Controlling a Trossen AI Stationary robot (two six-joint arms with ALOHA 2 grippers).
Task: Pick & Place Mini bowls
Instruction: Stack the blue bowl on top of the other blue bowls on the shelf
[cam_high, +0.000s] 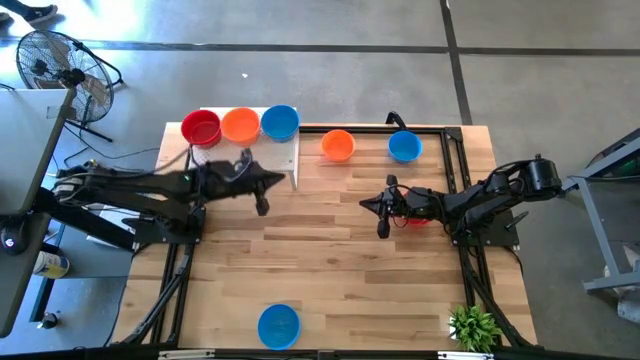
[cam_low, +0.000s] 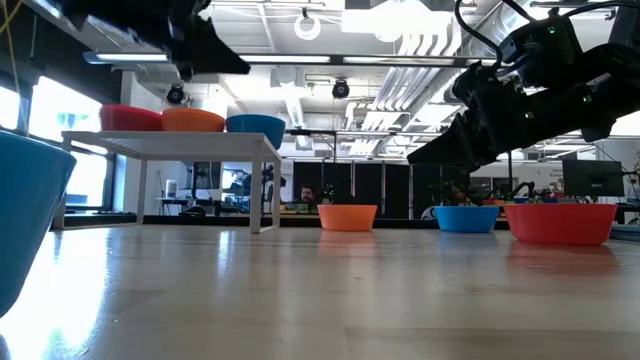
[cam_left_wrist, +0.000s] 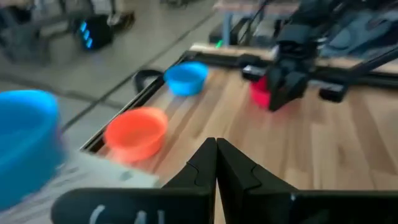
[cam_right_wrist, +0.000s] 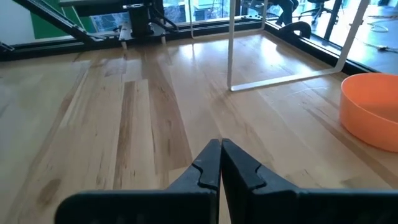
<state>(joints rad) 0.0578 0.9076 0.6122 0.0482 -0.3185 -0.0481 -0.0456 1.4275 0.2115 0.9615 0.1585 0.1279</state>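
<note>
Bowls number seven in the high view, all small, round, smooth plastic with glossy walls: two red, two orange, three blue. Three stand in a row on a white raised board (cam_high: 283, 158) with thin white legs, at the far left of the table: a red bowl (cam_high: 201, 128), an orange bowl (cam_high: 240, 124) and a blue bowl (cam_high: 279, 122). Two more sit on the pale, planked wooden table (cam_high: 330, 260) along its far edge, an orange one (cam_high: 338, 145) and a blue one (cam_high: 404, 146), well apart from each other. A second red bowl (cam_high: 417, 219) lies under the right arm, mostly hidden by it. A third blue bowl (cam_high: 278, 325) rests alone near the table's front edge. The left gripper (cam_high: 281, 180) hangs just beside the board's near edge, its dark fingers pressed together and holding nothing. The right gripper (cam_high: 364, 203) sits above mid-table, fingers likewise closed and empty.
</note>
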